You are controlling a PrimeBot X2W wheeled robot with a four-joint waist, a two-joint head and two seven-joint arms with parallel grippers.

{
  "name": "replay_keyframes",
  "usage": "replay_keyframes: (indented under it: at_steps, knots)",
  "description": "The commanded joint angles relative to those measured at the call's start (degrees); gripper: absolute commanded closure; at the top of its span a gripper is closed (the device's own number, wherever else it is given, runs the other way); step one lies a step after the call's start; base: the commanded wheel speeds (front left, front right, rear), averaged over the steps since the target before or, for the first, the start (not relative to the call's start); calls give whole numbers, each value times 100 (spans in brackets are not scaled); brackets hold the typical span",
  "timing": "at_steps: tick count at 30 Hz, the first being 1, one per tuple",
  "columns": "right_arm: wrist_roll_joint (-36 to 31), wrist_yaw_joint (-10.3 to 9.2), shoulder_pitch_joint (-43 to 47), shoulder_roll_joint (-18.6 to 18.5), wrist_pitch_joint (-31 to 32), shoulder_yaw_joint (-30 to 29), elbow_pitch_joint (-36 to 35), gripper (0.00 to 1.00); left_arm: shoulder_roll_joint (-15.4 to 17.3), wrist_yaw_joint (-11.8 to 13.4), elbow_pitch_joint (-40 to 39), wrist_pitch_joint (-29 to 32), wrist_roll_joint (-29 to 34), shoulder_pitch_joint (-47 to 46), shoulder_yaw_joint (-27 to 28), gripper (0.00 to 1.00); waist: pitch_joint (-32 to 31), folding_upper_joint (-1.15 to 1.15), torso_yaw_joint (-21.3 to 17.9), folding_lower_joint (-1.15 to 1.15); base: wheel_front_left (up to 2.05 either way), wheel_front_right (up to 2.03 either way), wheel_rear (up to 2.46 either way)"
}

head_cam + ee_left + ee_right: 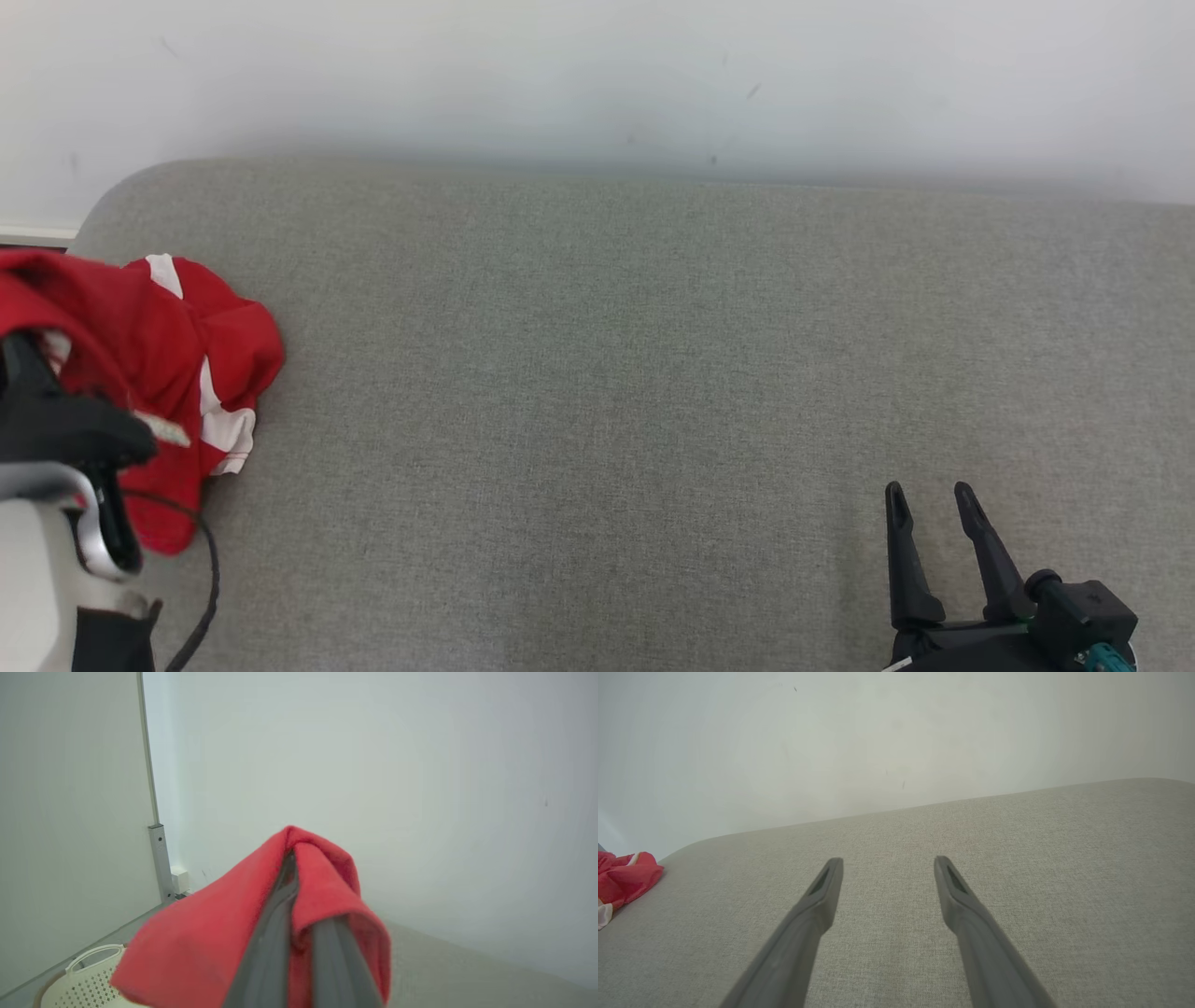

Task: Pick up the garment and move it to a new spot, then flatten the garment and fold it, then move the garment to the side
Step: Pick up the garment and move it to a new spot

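Reaching in from the near left, the left gripper [289, 858] is pinched tight on the soft red garment [187, 345], bunched at the left edge of the grey woven cushion [597, 373]. Near right, the right gripper [929, 499] points far, its long dark fingers spread wide and empty.

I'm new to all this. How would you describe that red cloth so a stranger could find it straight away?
Find the broad grey cushioned surface below the white wall. At its rounded left corner is a crumpled garment, one fold pinched in the shut left end effector. It alone is bright red with white stripes.
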Motion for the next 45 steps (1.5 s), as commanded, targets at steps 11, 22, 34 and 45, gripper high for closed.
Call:
replay_keyframes:
  at_steps: [11, 22, 34, 45]
  knots:
    - [186, 19, 130, -8, -7, 98, 38, 0, -89, -252, -1227, 1, 89, -589, -530, 100, -215, 0, -389, 0, 0, 0, 0]
    - [288, 19, 1, -6, -6, 116, 90, 0, -400, -340, -2247, 458, -44, -972, -1229, 100, -205, 0, -1241, 0, 0, 0, 0]
    - [422, 19, -17, -7, -6, 173, 167, 0, -590, -362, -2285, 720, -171, -1588, -2008, 100, -161, 0, -2302, 0, 0, 0, 0]
    - [543, 20, -13, -6, -7, 201, 219, 0, -656, -243, -1909, 645, -664, -1752, -2645, 100, -68, 0, -2669, 0, 0, 0, 0]
